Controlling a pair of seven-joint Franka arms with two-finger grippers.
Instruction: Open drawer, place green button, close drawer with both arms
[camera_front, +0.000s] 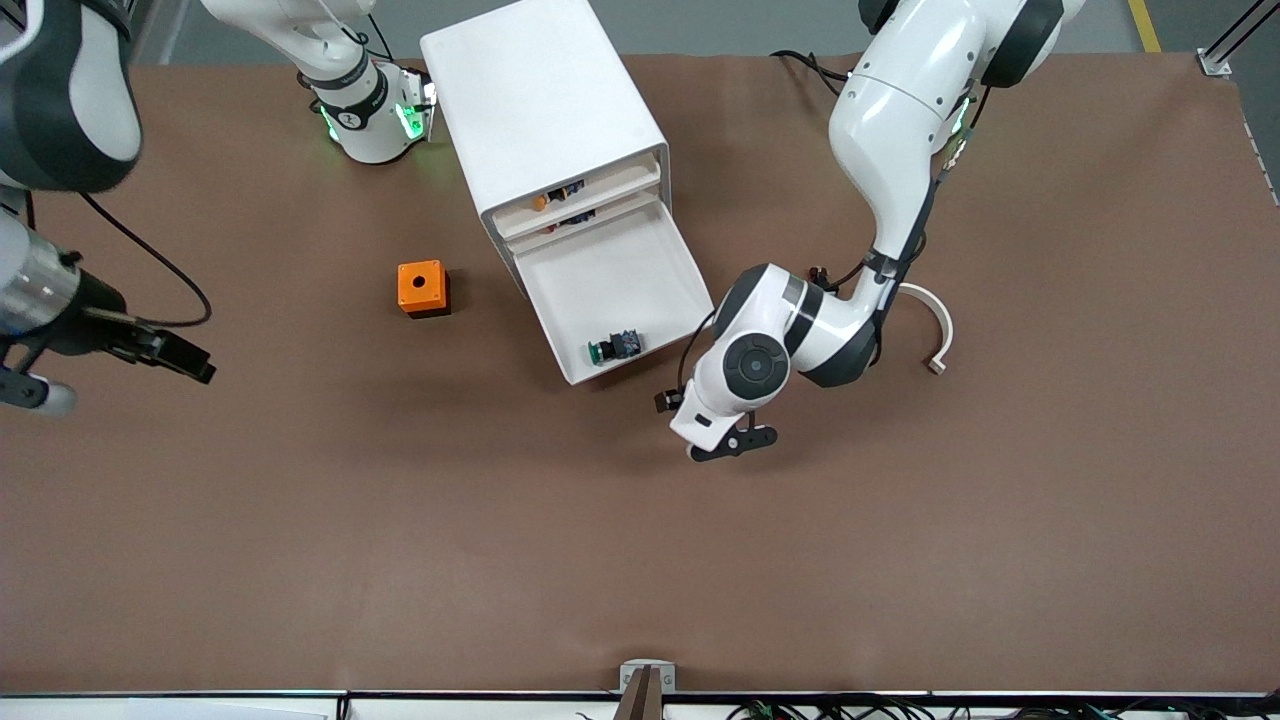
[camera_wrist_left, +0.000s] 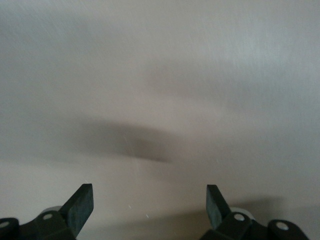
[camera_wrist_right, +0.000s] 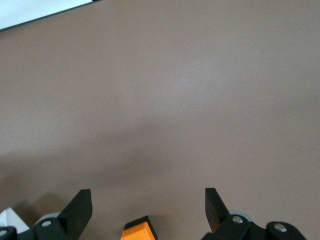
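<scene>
Button (camera_front: 615, 346) lies in open drawer (camera_front: 640, 262), near its front lip. Left gripper (camera_front: 733, 441) over bare table just nearer the camera than that lip, fingers spread, empty. Right gripper (camera_wrist_right: 148, 210) waits — spread, high over the table. Closing: push squarely on the lip — along cabinet (camera_front: 540, 100) axis, slowly.

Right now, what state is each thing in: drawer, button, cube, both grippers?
drawer: pulled open.
button: lying in the drawer, near its front edge.
orange cube: on the table, untouched.
left gripper: open, empty, over the table by the drawer's front.
right gripper: open, empty, waiting.
</scene>
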